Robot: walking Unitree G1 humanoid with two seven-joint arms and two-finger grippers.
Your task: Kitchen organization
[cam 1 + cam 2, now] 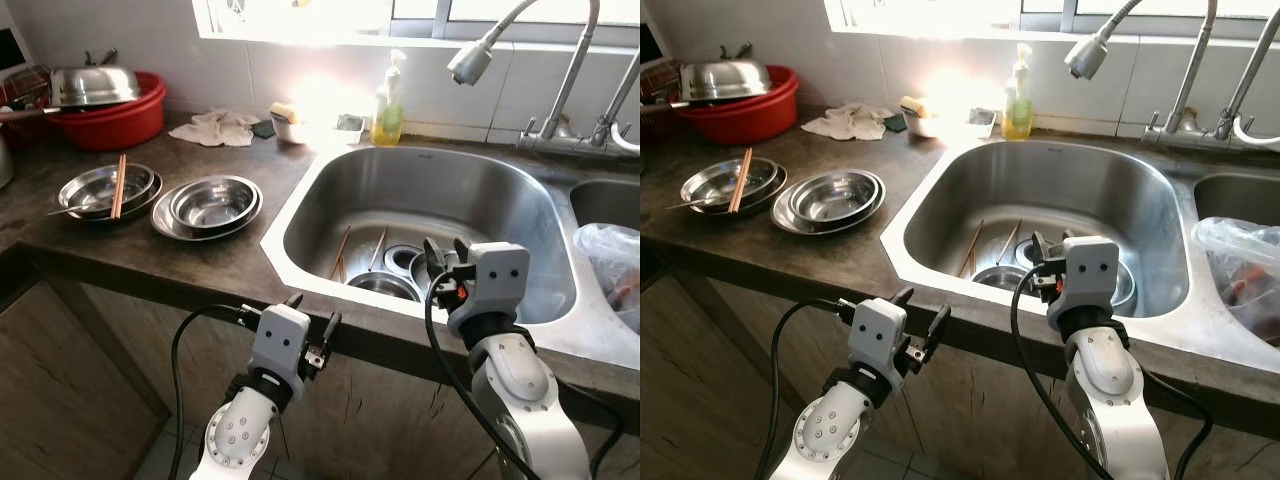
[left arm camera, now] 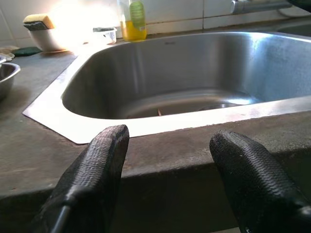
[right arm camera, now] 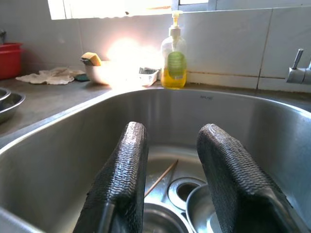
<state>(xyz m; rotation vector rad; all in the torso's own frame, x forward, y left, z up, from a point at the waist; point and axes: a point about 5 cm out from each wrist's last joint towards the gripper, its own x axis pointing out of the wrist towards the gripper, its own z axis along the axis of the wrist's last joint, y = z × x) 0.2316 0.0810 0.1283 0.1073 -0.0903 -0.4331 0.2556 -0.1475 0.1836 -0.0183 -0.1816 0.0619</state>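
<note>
Head views. You face a dark counter (image 1: 210,265) with a steel sink (image 1: 330,185) set into it. Chopsticks (image 1: 341,252) lie on the sink floor at near left, long axis running near to far, beside bowls (image 1: 385,285) side by side by the drain. Your right gripper (image 1: 444,252) hangs over the sink's near rim, just above the bowls, fingers slightly apart and empty. Your left gripper (image 1: 313,318) sits lower, in front of the counter's near edge, fingers spread and empty. On the counter at far left stand two more bowls (image 1: 208,205), one with chopsticks across it.

Left wrist view. The fingers (image 2: 90,179) point at the counter's front face; the sink rim lies beyond and above, so this arm must rise to clear the edge.

Right wrist view. The fingers (image 3: 124,179) frame the sink floor. The chopsticks (image 3: 161,177) lie straight ahead and below, between the fingers; the bowls (image 3: 204,213) are nearest. The right arm is likely the closer one, with open room above and the sink walls well apart.
</note>
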